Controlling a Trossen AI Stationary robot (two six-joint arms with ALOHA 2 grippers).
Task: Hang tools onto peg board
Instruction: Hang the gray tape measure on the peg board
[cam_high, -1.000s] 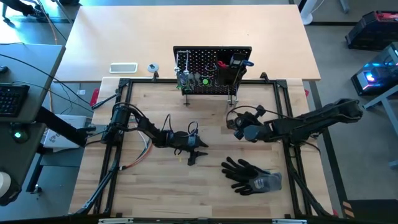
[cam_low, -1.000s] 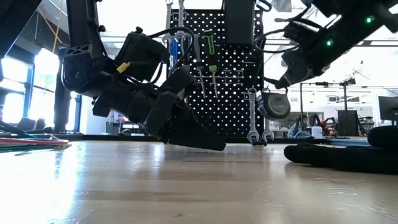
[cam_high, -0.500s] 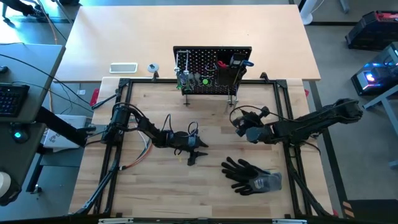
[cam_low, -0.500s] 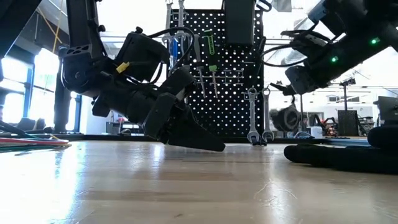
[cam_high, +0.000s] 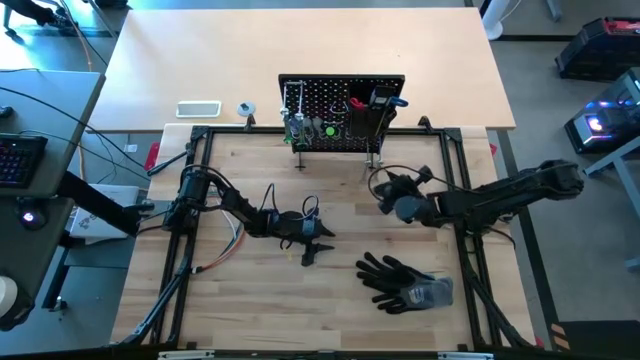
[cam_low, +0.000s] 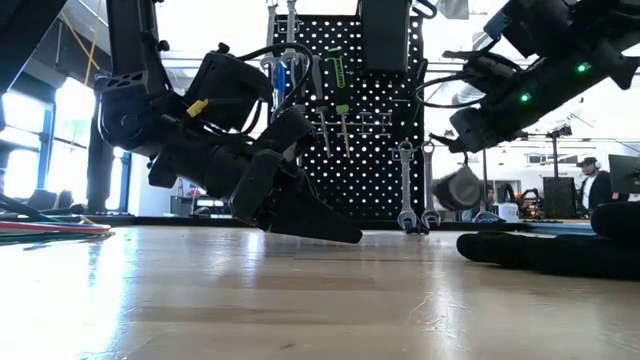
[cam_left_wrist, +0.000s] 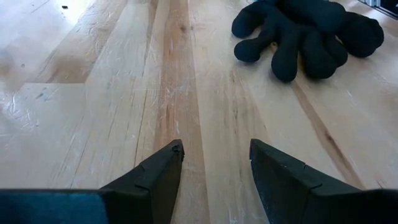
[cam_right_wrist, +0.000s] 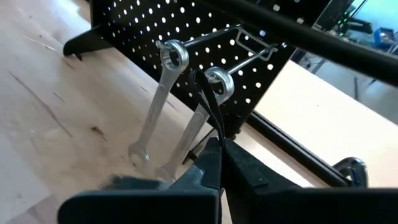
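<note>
The black peg board (cam_high: 340, 110) stands upright at the table's far middle. Two silver wrenches (cam_right_wrist: 155, 99) (cam_right_wrist: 200, 118) hang from its hooks by their ring ends, lower ends just above the table. Green- and blue-handled drivers (cam_low: 338, 80) hang higher up on the board. My right gripper (cam_right_wrist: 217, 155) is shut, just in front of the wrenches and pointing at the board. My left gripper (cam_left_wrist: 214, 162) is open and low over the table's middle, with nothing between its fingers. My right gripper's shut fingertips have a thin black strand (cam_right_wrist: 205, 93) rising from them across the nearer wrench's ring end. I cannot tell whether the fingers hold it or touch the wrench.
Black gloves (cam_high: 405, 280) lie near the table's right front. Coloured wires (cam_high: 225, 250) lie at the left. A black box bin (cam_low: 385, 35) sits on the board's front. Black frame rails (cam_high: 190, 200) run along the table's sides. Bare wood lies between the grippers.
My right gripper, still shut, has drawn slightly toward the board, sunk a little and tipped. In the low view it has cleared the second wrench, which hangs beside the first.
</note>
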